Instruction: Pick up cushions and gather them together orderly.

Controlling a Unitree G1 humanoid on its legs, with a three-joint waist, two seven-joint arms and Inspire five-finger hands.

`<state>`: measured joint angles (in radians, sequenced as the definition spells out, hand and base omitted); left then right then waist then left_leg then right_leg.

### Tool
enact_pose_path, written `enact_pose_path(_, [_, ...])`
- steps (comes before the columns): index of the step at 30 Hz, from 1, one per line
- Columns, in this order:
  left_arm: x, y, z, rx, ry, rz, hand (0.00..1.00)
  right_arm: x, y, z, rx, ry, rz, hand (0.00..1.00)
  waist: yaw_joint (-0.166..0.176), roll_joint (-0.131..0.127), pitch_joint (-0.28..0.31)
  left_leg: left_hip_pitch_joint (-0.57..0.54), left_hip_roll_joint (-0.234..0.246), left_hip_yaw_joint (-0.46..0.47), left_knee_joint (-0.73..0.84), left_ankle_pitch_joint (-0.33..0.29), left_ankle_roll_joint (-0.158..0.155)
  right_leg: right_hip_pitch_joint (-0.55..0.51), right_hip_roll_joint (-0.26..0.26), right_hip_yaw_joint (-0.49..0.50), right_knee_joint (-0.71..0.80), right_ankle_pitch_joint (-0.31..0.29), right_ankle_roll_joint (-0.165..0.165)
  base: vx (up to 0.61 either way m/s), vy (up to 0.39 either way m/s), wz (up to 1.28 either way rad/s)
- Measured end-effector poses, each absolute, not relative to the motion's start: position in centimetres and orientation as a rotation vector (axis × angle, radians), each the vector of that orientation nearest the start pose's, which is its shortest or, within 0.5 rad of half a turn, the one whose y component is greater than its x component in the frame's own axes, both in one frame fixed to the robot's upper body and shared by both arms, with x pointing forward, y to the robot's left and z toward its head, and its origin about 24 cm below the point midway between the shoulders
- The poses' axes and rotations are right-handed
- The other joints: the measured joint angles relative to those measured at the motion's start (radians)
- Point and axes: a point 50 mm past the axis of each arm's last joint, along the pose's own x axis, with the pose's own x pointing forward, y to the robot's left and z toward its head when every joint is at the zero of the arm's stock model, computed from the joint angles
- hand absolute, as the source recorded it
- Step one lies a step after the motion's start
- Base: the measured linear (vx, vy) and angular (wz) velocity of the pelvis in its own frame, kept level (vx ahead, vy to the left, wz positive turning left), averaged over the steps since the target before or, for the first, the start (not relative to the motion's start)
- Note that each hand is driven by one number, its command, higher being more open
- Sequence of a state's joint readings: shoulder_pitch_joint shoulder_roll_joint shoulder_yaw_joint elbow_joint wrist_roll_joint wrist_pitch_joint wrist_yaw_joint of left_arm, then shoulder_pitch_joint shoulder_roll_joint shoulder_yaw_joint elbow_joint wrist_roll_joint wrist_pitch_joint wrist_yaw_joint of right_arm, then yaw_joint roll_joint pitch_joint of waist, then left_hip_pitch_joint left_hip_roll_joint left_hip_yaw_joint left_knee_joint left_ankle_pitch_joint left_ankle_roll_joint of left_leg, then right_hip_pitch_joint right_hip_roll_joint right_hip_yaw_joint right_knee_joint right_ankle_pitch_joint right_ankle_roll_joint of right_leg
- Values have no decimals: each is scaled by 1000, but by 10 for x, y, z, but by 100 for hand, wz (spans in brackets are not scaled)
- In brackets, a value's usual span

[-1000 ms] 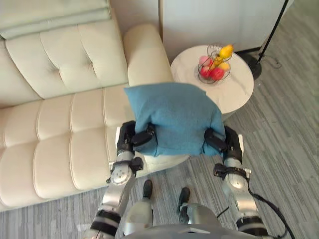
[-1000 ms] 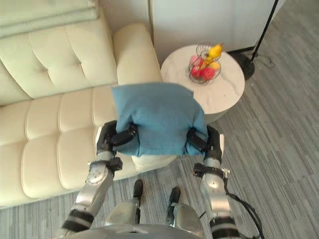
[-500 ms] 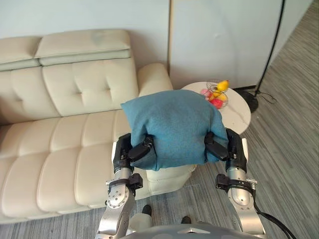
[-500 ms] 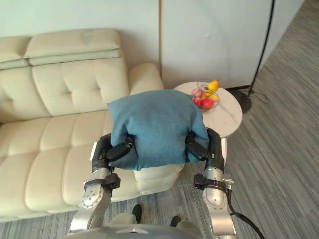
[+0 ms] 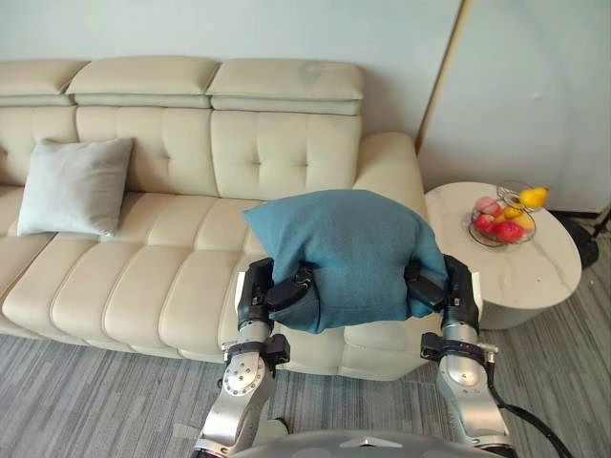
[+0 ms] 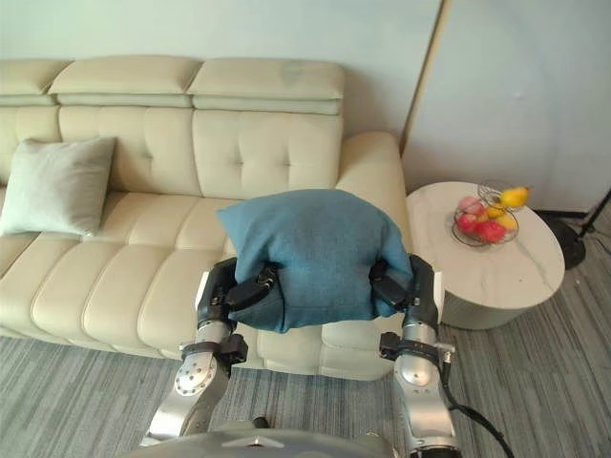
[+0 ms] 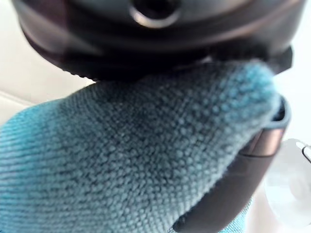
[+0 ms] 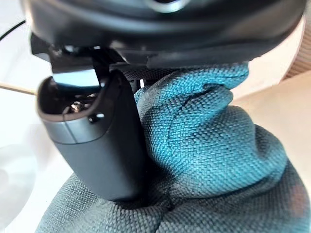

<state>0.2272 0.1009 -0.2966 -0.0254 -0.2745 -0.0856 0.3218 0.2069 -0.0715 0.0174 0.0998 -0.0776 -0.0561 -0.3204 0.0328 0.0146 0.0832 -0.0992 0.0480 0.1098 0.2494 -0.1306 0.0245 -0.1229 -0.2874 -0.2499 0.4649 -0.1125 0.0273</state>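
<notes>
Camera swung left; grip unchanged. More of the sofa [image 5: 143,277] in view. Off its near right end the blue cushion [image 5: 348,253] is held up, probably bound for the grey cushion [image 5: 72,186] far left. The left hand [image 5: 277,291] and right hand [image 5: 434,291] clamp opposite sides, keeping it level.

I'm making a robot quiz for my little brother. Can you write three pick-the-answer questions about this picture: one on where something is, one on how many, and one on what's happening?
1. Where is the grey cushion?
A) on the floor
B) on a round table
C) on the sofa, at its left end

2. How many cushions can you see?
A) one
B) two
C) four

3. What is happening to the blue cushion?
A) both hands hold it up
B) it lies flat on the seat
C) it lies on the floor

Answers:
1 C: it leans against the backrest.
2 B: one is grey and one is blue.
3 A: the left hand and the right hand grip its lower edge.
</notes>
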Motion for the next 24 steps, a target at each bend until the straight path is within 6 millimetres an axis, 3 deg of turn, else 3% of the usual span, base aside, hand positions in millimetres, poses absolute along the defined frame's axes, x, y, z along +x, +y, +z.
enact_pose_path(3, [197, 131, -2, -173, 189, 125, 0, 199, -183, -21, -173, 235, -317, 0, 2, -8, 8, 14, -12, -22, -29, 4, 19, -53, 118, 61, 7, -57, 4, 87, 91, 43])
enact_pose_path(4, [197, 133, -3, -165, 193, 128, 0, 200, -181, -21, -168, 237, -311, 0, -5, -11, 12, 35, -25, -35, -50, 6, 22, -90, 191, 54, -28, -58, 3, 138, -32, 25])
enact_pose_path(6, [197, 133, -3, -163, 196, 124, 0, 199, -182, -22, -169, 241, -312, 0, -14, -13, 15, 52, -36, -46, -56, 2, 16, -94, 217, 52, -81, -53, -3, 127, -53, 40])
enact_pose_path(7, [197, 131, -3, -162, 196, 114, 0, 199, -183, -22, -175, 243, -313, 0, -31, -26, 14, 51, -62, -70, -19, -27, 0, -80, 221, 61, -140, 27, -72, 155, -64, 53])
enact_pose_path(8, [196, 126, -6, -174, 212, 108, 0, 198, -187, -22, -194, 247, -314, 0, -40, 0, 5, 42, -48, -92, 17, -53, -16, -67, 232, 40, -139, 19, -73, 281, -78, 48])
enact_pose_path(10, [196, 122, -5, -171, 207, 79, 0, 197, -192, -21, -212, 243, -322, 0, -42, 25, -11, 23, -19, -121, 58, -82, -36, -31, 258, 2, -188, 13, -75, 347, -93, 39])
enact_pose_path(13, [196, 120, -5, -182, 208, 62, 0, 189, -195, -18, -210, 237, -339, 0, -41, 27, -8, -7, 14, -115, 214, -110, -83, 67, 291, -26, -270, 13, -75, 208, -81, 31])
enact_pose_path(14, [194, 119, -6, -187, 214, 65, 0, 184, -195, -11, -208, 217, -345, 0, -28, 33, -5, -49, 38, -82, 376, -112, -91, 120, 305, -21, -296, 13, -76, 279, -16, -9])
enact_pose_path(16, [190, 121, -9, -190, 227, 73, 0, 183, -194, -1, -200, 174, -348, 0, -8, 38, -4, -99, 89, -25, 526, -132, -78, 168, 317, 6, -315, 4, -90, 269, 56, -39])
enact_pose_path(18, [189, 120, -9, -198, 230, 73, 0, 189, -192, 12, -189, 110, -351, 0, 15, 38, -4, -139, 133, -35, 474, -164, -59, 175, 313, 58, -321, 3, -90, 162, 138, -65])
enact_pose_path(20, [189, 119, -9, -200, 230, 71, 0, 192, -192, 15, -185, 94, -356, 0, 16, 38, -4, -138, 129, -100, 324, -158, -60, 176, 303, 87, -321, 2, -88, 117, 213, -50])
enact_pose_path(21, [189, 119, -9, -200, 229, 68, 0, 192, -192, 14, -186, 95, -362, 0, 16, 42, -7, -116, 116, -173, 169, -94, -67, 174, 295, 113, -311, -13, -54, 104, 225, -36])
enact_pose_path(22, [189, 119, -9, -200, 229, 68, 0, 192, -192, 14, -186, 95, -362, 0, 16, 43, -7, -114, 116, -177, 162, -89, -70, 174, 295, 114, -311, -14, -51, 162, 348, -39])
enact_pose_path(23, [188, 122, -11, -180, 238, 67, 0, 191, -190, 4, -173, 139, -368, 0, 10, 15, -13, -85, 84, -179, 124, -20, -124, 178, 271, 148, -312, -22, -17, 143, 277, -17])
enact_pose_path(24, [189, 123, -11, -176, 235, 65, 0, 190, -189, 1, -164, 153, -373, 0, 6, 0, -12, -79, 73, -172, 116, -16, -117, 178, 254, 156, -313, -23, -12, 180, 370, -15])
